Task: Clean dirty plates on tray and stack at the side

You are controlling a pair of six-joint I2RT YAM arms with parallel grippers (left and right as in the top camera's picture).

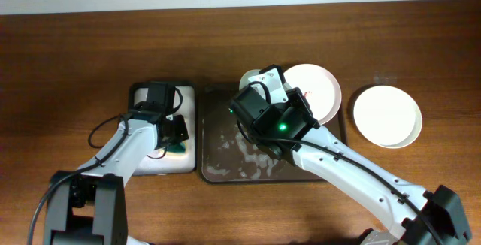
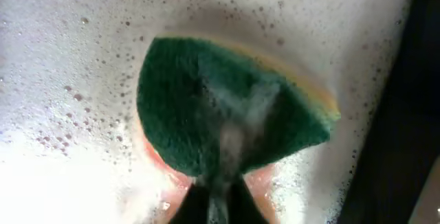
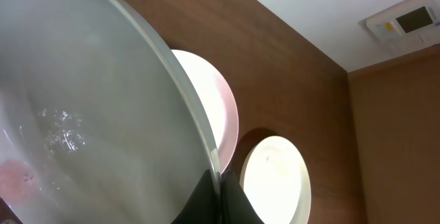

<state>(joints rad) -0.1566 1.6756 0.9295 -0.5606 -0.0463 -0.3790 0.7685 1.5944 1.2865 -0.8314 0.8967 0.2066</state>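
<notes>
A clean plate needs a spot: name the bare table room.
Bare wood left of the sponge tray, along the far edge behind both trays, and right of the pale plate. Crowded: the dark tray's far half, around the held plate and the white-pink plate.

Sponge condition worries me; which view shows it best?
Left wrist: the green sponge looms large, sudsy, yellow layer visible at its edge. Overhead shows only a green sliver under the left gripper; right wrist shows none.

left arm (image 1: 124,146) reaches from 7 o'clock toward 1 o'clock, left gripper (image 1: 175,131) pointed down, clamped on sponge (image 2: 220,107). right arm (image 1: 353,171) stretches from 5 toward 10 o'clock, right gripper (image 1: 264,86) pinching plate (image 3: 89,107) rim.
</notes>
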